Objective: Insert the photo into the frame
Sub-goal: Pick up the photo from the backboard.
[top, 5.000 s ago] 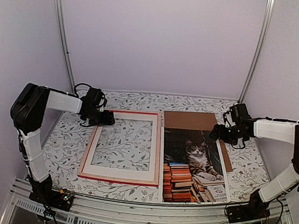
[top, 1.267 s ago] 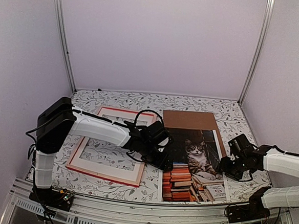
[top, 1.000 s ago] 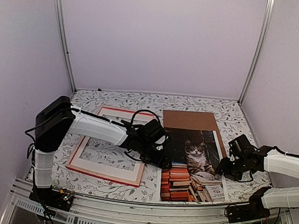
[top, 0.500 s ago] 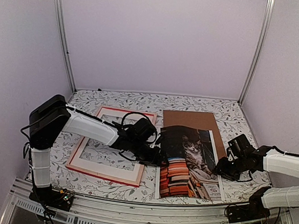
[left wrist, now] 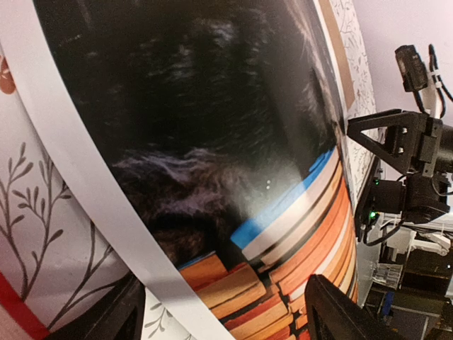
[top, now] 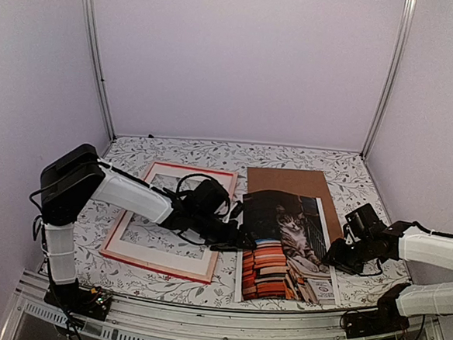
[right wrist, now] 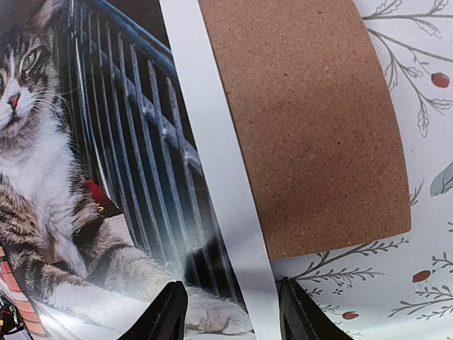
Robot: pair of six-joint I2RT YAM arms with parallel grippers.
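At photo (top: 283,244) left edge, left gripper (top: 237,241) straddles raised, curled border; right gripper (top: 331,259) straddles right border. Whether the 2 clamp: cannot tell. Frame (top: 154,263) just left.

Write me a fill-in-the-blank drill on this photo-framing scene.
The photo shows a ____ above stacked books. Its far end lies on a backing board coloured ____. The frame has a ____ front. In the top view, the left gripper is at the photo's ____ edge.
Missing words: cat, brown, red, left.
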